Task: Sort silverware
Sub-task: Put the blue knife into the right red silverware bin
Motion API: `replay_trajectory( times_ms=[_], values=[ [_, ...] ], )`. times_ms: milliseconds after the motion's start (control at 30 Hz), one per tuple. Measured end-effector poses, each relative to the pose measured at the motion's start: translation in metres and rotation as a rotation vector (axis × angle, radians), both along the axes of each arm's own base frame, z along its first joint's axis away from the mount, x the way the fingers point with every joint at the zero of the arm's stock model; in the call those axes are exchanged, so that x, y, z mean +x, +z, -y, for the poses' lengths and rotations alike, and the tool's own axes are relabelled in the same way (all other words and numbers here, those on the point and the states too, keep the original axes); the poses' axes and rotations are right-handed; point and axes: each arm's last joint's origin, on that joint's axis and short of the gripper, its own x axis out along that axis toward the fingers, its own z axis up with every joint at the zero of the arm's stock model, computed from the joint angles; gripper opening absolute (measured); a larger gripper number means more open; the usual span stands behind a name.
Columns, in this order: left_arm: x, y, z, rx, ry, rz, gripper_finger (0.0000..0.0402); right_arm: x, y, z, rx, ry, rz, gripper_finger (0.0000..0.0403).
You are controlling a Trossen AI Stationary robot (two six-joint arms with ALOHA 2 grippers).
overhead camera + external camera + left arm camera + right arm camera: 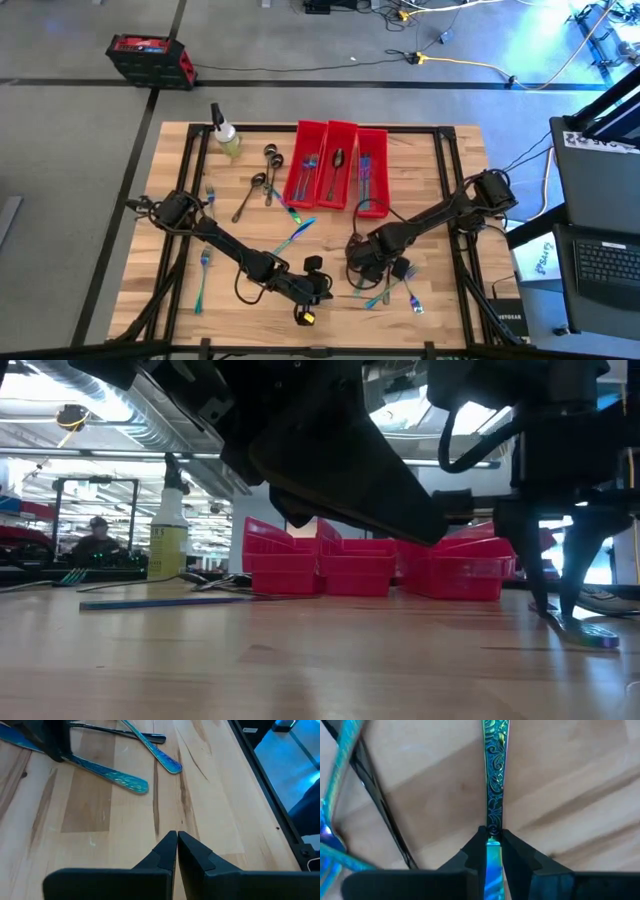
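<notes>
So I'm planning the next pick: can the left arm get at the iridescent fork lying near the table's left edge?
Probably yes: the iridescent fork lies alone on bare wood beside that arm, and the left gripper is shut and empty.

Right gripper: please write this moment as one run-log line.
right gripper: jaws shut on iridescent utensil handle | left gripper: shut, empty, above table | three red bins: partly filled

the word "NETGEAR" can be read on the black box beside the table.
</notes>
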Motion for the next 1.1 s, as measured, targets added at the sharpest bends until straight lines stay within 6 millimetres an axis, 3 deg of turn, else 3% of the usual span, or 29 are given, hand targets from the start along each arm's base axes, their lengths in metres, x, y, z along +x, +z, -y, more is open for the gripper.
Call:
replay_trajectory(
  times_ms=[400, 900, 1100],
  values=[
    [0.0000, 0.0000, -0.0001, 0.003, 0.004, 0.001, 0.0000, -0.0002, 0.0047, -0.0001, 0.004, -0.031, -0.033, 0.0002],
    [-0.0001, 0.0000, 0.0000, -0.014, 0.018, -0.002, 0.0000, 0.0064, 0.0012, -0.0031, 0.045, -0.026, 0.057, 0.0092],
    [-0.0001, -0.0001, -0.0001, -0.013, 0.018, -0.003, 0.0000, 0.0076, -0.0034, -0.0036, 0.036, -0.019, 0.046, 0.0089]
  ],
)
